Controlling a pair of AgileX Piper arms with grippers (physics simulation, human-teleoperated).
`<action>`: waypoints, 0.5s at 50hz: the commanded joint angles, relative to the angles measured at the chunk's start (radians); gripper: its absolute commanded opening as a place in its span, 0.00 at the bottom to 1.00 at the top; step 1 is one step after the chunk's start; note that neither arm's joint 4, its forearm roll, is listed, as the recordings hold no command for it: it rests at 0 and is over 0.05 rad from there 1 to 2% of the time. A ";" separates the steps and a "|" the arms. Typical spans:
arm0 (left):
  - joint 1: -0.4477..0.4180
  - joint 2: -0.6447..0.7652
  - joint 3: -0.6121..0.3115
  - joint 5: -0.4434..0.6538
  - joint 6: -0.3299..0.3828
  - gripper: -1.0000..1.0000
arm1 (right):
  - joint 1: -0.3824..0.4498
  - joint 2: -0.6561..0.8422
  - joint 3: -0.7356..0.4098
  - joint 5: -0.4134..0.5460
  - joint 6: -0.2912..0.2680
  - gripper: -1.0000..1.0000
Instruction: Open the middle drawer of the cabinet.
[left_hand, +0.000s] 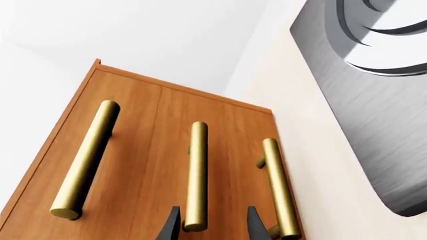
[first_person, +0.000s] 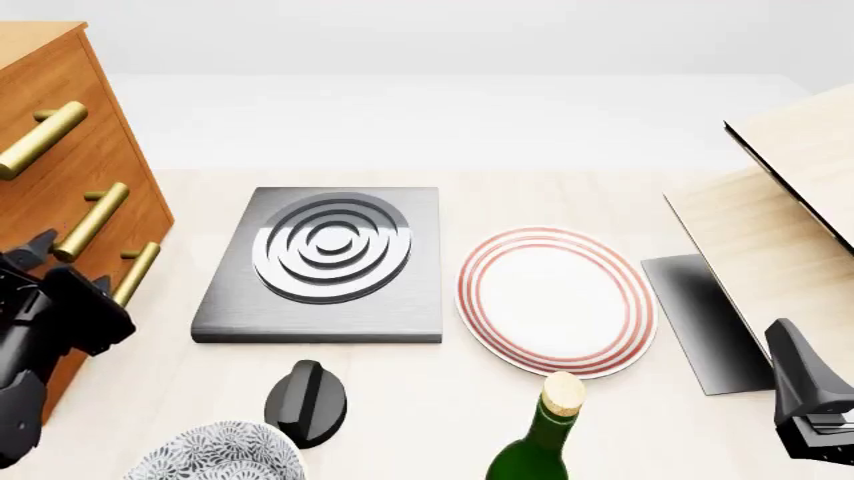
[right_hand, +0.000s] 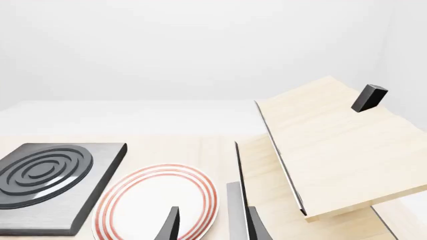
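Observation:
The cabinet (first_person: 54, 90) is an orange-brown chest at the table's left edge with three brass bar handles. The middle drawer (left_hand: 200, 107) lies flush with the fronts beside it. Its handle (left_hand: 195, 175) (first_person: 91, 220) runs between the two dark fingers of my left gripper (left_hand: 213, 212), which stands open astride the handle's near end without closing on it. In the front view the left gripper (first_person: 67, 265) sits close against the cabinet front, between the middle and bottom handles. My right gripper (right_hand: 212, 227) (first_person: 811, 405) is open and holds nothing, low at the front right.
A grey slab with concentric rings (first_person: 327, 265) lies just right of the cabinet, then a red-rimmed white plate (first_person: 554, 300). A black knob-shaped object (first_person: 307, 400), a patterned bowl (first_person: 220, 455) and a green bottle (first_person: 545, 435) stand along the front. A pale wooden box (first_person: 787, 200) fills the right.

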 joint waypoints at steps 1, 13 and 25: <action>0.079 0.050 -0.034 0.001 -0.034 1.00 | 0.002 -0.002 0.003 -0.004 -0.002 1.00; 0.096 0.057 -0.036 0.000 -0.034 0.00 | 0.002 -0.001 0.003 -0.004 -0.002 1.00; 0.103 0.045 -0.020 0.000 -0.032 0.00 | 0.002 -0.001 0.003 -0.004 -0.002 1.00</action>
